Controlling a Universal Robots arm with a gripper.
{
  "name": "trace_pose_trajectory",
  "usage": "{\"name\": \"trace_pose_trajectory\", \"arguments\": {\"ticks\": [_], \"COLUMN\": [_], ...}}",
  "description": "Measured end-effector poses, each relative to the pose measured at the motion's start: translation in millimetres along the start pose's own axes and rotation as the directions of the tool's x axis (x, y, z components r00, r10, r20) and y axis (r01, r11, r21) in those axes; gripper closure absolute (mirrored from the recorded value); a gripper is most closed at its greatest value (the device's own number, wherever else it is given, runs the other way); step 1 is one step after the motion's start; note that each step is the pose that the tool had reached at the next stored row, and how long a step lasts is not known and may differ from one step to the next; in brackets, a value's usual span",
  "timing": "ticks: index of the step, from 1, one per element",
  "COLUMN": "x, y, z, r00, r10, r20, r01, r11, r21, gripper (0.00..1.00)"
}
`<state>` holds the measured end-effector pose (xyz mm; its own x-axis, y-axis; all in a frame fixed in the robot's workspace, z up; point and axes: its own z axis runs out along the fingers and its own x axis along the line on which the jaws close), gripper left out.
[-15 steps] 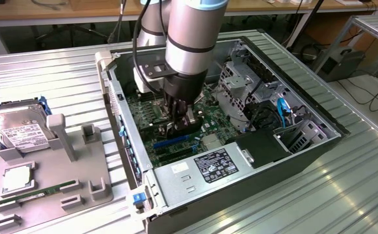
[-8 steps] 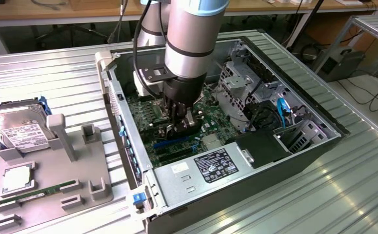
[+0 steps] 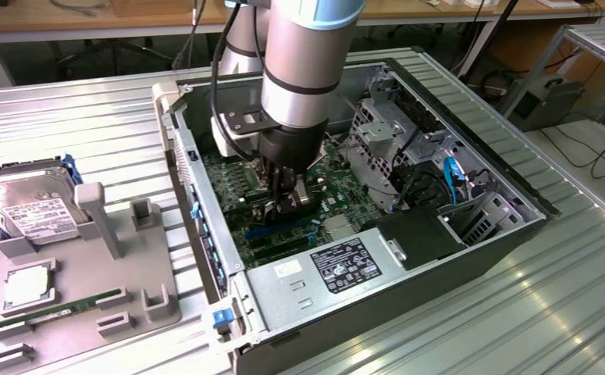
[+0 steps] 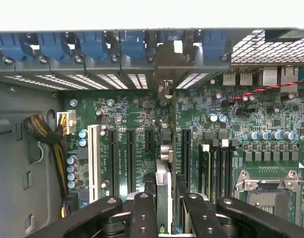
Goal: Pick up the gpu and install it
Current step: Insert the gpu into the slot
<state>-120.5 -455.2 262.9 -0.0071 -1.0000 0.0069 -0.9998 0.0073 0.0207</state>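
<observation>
Ok, near to far in the exterior view. Power supply (image 3: 329,269) with its label sits at the near end of the open case (image 3: 489,242). On the exterior view's left, outside the case, is a grey tray (image 3: 83,289): RAM stick (image 3: 58,311) lies on its near part, hard drive (image 3: 31,207) rests at its far end.

Arm (image 3: 302,70) comes straight down into the case, gripper (image 3: 290,209) low over the motherboard (image 3: 229,176), just beyond the power supply. Drive cage (image 3: 386,129) is to the exterior view's right of the arm, with cables (image 3: 450,176) nearer on that side.

Wrist view: gripper (image 4: 167,196) is clamped on the gpu (image 4: 162,173), which stands on edge between the two fingers (image 4: 142,213), one finger against each face. Card runs along the row of black slots (image 4: 114,158), between them, with a white slot (image 4: 95,158) further out to one side. Its metal bracket (image 4: 164,69) reaches the case's rear wall, in line with the blue latches (image 4: 92,44). Can't tell whether the card edge is fully seated in its slot. CPU socket (image 4: 268,193) is bare, on the other side of the card from the white slot.

Workbenches (image 3: 94,19) stand beyond the case at the far edge.
</observation>
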Motion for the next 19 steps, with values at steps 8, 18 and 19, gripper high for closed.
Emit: {"name": "trace_pose_trajectory", "arguments": {"ticks": [8, 18, 19], "x": [0.0, 0.0, 0.0], "y": [1.5, 1.6, 1.6], "z": [2.7, 3.1, 3.1], "r00": [0.9999, 0.9996, 0.9996], "r10": [0.014, 0.018, 0.018], "r20": [0.0025, 0.0199, 0.0215], "r01": [-0.014, -0.018, -0.018], "r11": [0.9999, 0.9998, 0.9998], "r21": [-0.0002, -0.0007, -0.0007], "gripper": [0.74, 0.74, 0.74]}}
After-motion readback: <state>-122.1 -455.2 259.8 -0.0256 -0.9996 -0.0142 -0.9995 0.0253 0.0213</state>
